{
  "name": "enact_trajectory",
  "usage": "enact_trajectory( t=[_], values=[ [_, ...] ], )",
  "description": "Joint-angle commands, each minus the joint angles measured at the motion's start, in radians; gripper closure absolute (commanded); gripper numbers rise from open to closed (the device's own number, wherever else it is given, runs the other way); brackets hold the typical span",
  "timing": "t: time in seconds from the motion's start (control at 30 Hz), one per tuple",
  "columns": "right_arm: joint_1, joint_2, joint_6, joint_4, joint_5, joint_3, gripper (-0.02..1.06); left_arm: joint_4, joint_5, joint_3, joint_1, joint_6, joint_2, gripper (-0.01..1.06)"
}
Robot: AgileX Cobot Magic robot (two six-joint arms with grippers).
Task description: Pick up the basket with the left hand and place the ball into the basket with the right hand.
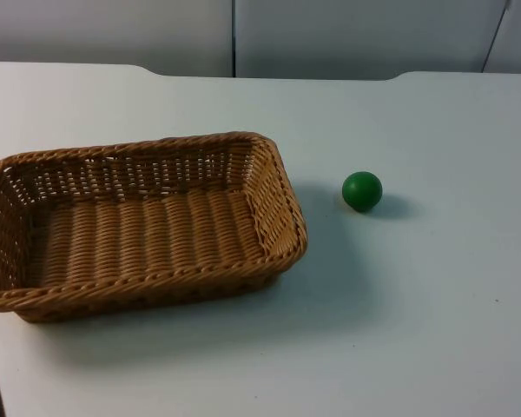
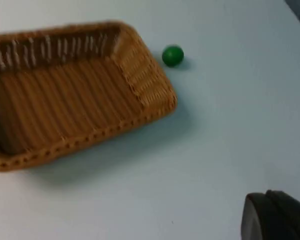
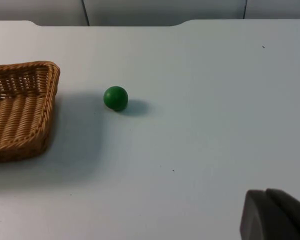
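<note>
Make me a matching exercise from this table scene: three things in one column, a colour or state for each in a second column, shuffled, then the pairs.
Things:
1. basket
2. ball
3. table

Descriptions:
A. white, flat
B. green, lying beside the basket, apart from it
C. woven, brown, nothing inside

Pairs: 1-C, 2-B, 3-A

Green ball [image 3: 115, 98] near wicker basket [image 3: 21, 111] on table [image 3: 200, 130]
</note>
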Motion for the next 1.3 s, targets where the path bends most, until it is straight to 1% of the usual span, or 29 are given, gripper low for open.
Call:
enact_trajectory(
  t=[0.0, 0.03, 0.07, 0.1, 0.17, 0.2, 0.23, 0.37, 0.4, 0.5, 0.53, 0.63, 0.67, 0.73, 0.77, 0.8, 0.87, 0.9, 0.93, 0.97, 1.0, 1.03, 1.07, 1.1, 1.13, 1.17, 1.2, 1.23, 1.27],
  values=[
    [-0.007, -0.005, 0.004, 0.006, -0.012, 0.005, 1.05, -0.086, 0.013, -0.004, -0.005, 0.105, 0.171, 1.05],
    [-0.007, -0.005, 0.004, 0.006, -0.012, 0.005, 1.05, -0.086, 0.013, -0.004, -0.005, 0.105, 0.171, 1.05],
    [-0.007, -0.005, 0.004, 0.006, -0.012, 0.005, 1.05, -0.101, 0.011, -0.004, -0.005, 0.141, 0.242, 1.05],
    [-0.007, -0.005, 0.004, 0.006, -0.012, 0.005, 1.05, -0.103, -0.013, -0.004, -0.005, 0.185, 0.338, 1.05],
    [-0.007, -0.005, 0.004, 0.006, -0.012, 0.005, 1.05, -0.054, -0.067, -0.004, -0.005, 0.199, 0.451, 1.05],
    [-0.007, -0.005, 0.004, 0.006, -0.012, 0.005, 1.05, -0.054, -0.067, -0.004, -0.005, 0.199, 0.451, 1.05],
    [-0.007, -0.005, 0.004, 0.006, -0.012, 0.005, 1.05, -0.009, -0.105, -0.004, -0.005, 0.185, 0.509, 1.05],
    [-0.007, -0.005, 0.004, 0.006, -0.012, 0.005, 1.05, 0.238, -0.255, -0.004, -0.005, 0.006, 0.689, 1.05],
    [-0.007, -0.005, 0.004, 0.006, -0.012, 0.005, 1.05, 0.238, -0.255, -0.004, -0.005, 0.006, 0.689, 1.05],
    [-0.007, -0.005, 0.004, 0.006, -0.012, 0.005, 1.05, 0.384, -0.33, -0.005, -0.005, -0.081, 0.763, 1.05],
    [-0.007, -0.005, 0.004, 0.006, -0.012, 0.005, 1.05, 0.404, -0.346, -0.011, -0.005, -0.091, 0.777, 1.05],
    [-0.007, -0.005, 0.004, 0.006, -0.012, 0.005, 1.05, 0.439, -0.356, -0.024, -0.005, -0.081, 0.788, 1.05],
    [-0.007, -0.005, 0.004, 0.006, -0.012, 0.005, 1.05, 0.44, -0.356, -0.032, -0.005, -0.035, 0.788, 1.05],
    [-0.007, -0.005, 0.004, 0.006, -0.012, 0.005, 1.05, 0.434, -0.329, -0.05, -0.005, 0.138, 0.786, 1.05],
    [-0.007, -0.005, 0.004, 0.006, -0.012, 0.005, 1.05, 0.434, -0.329, -0.05, -0.005, 0.138, 0.786, 1.05],
    [-0.007, -0.005, 0.004, 0.006, -0.012, 0.005, 1.05, 0.422, -0.304, -0.052, -0.006, 0.248, 0.786, 1.05],
    [-0.007, -0.005, 0.004, 0.006, -0.012, 0.005, 1.05, 0.355, -0.304, -0.052, -0.046, 0.424, 0.786, 1.05],
    [-0.007, -0.005, 0.004, 0.006, -0.012, 0.005, 1.05, 0.355, -0.304, -0.052, -0.046, 0.424, 0.786, 1.05],
    [-0.007, -0.005, 0.004, 0.006, -0.012, 0.005, 1.05, 0.315, -0.312, -0.052, -0.073, 0.462, 0.786, 1.05],
    [-0.007, -0.005, 0.004, 0.006, -0.012, 0.005, 1.05, 0.293, -0.328, -0.052, -0.098, 0.465, 0.786, 1.05],
    [-0.007, -0.005, 0.004, 0.006, -0.012, 0.005, 1.05, 0.284, -0.343, -0.052, -0.111, 0.444, 0.786, 1.05],
    [-0.007, -0.005, 0.004, 0.006, -0.012, 0.005, 1.05, 0.284, -0.372, -0.052, -0.122, 0.387, 0.786, 1.05],
    [-0.007, -0.005, 0.004, 0.006, -0.012, 0.005, 1.05, 0.282, -0.397, -0.052, -0.122, 0.378, 0.786, 1.05],
    [-0.007, -0.005, 0.004, 0.006, -0.012, 0.005, 1.05, 0.282, -0.397, -0.052, -0.122, 0.378, 0.786, 1.05],
    [-0.007, -0.005, 0.004, 0.006, -0.012, 0.005, 1.05, 0.279, -0.406, -0.052, -0.122, 0.423, 0.786, 1.05],
    [-0.007, -0.005, 0.004, 0.006, -0.012, 0.005, 1.05, 0.27, -0.401, -0.052, -0.123, 0.506, 0.786, 1.05],
    [-0.007, -0.005, 0.004, 0.006, -0.012, 0.005, 1.05, 0.252, -0.38, -0.052, -0.123, 0.61, 0.786, 1.05],
    [-0.007, -0.005, 0.004, 0.006, -0.012, 0.005, 1.05, 0.242, -0.364, -0.052, -0.123, 0.687, 0.786, 1.05],
    [-0.007, -0.005, 0.004, 0.006, -0.012, 0.005, 1.05, 0.242, -0.364, -0.052, -0.123, 0.687, 0.786, 1.05]
  ],
)
